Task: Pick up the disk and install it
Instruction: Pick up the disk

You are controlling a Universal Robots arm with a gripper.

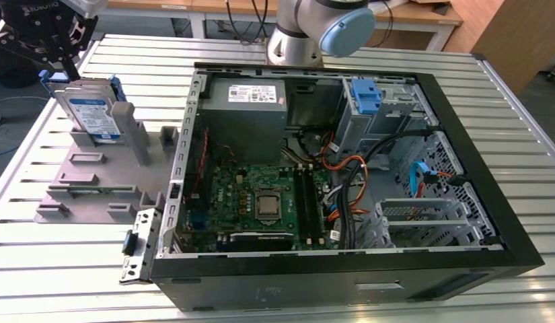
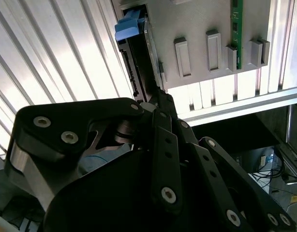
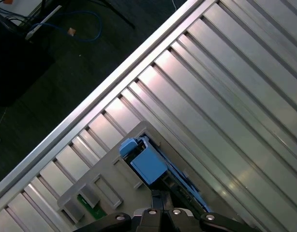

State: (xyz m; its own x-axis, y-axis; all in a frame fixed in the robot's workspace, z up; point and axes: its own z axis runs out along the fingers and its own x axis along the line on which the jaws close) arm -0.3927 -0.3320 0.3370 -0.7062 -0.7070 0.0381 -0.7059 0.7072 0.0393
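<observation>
Disk [image 1: 91, 111] stands on edge in the grey rack [image 1: 93, 178], at 10 o'clock in the exterior view and 9 o'clock of the open PC case [image 1: 506, 222], on the slatted metal table [image 1: 70, 269]. Gripper [image 1: 65, 69] is at the disk's top edge, 11 o'clock side. I can't tell if the jaws are apart or clamped. In the first wrist view I see its blue carrier bracket [image 3: 147, 165] right by the gripper.

The disk [image 1: 87, 108] is silver metal framed in blue plastic.
</observation>
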